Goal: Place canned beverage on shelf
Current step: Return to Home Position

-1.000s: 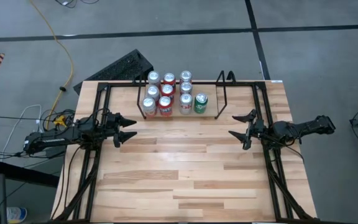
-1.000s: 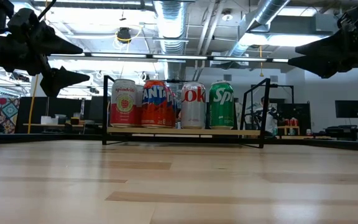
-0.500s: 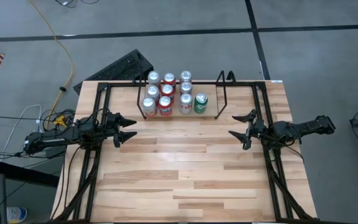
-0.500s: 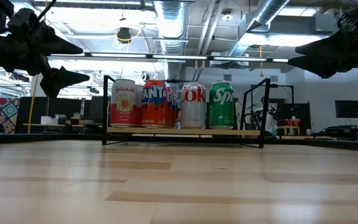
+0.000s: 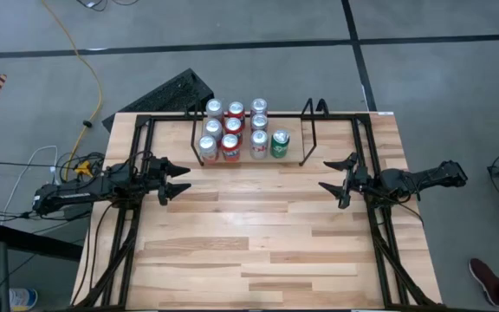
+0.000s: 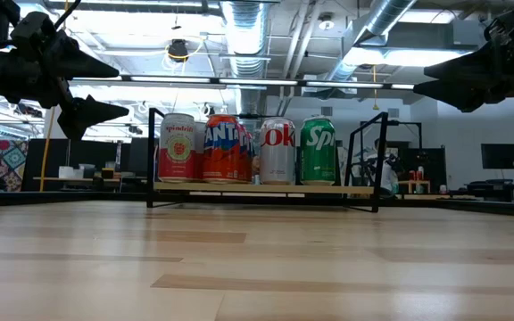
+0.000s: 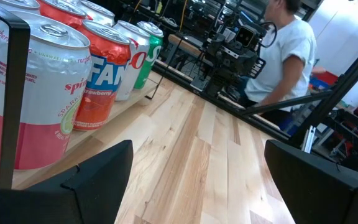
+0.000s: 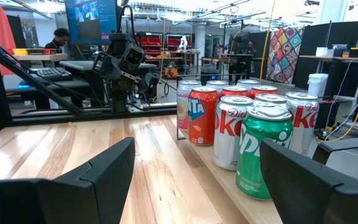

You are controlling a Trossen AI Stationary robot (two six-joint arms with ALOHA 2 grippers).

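The shelf [image 5: 254, 139] stands at the far middle of the desk [image 5: 258, 234] and carries ten cans [image 5: 232, 130] in rows filling its left and middle; the green can [image 5: 280, 143] stands in the near row, with bare shelf floor to its right and behind it. The left pincer [image 5: 177, 179] hovers above the left part of the desk, near the shelf's left end, wide open and holding nothing. The right pincer [image 5: 336, 178] hovers on the right, a little nearer than the shelf's right end, also wide open and empty. No can shows loose on the desk, so the placing step looks done, and both arms seem parked between cycles or at the finish. If another can is to go in, the next move calls for one to be set on the desk within reach, then a grasp around its side and a lift over the open front edge into the free space right of the green can, without knocking its neighbours
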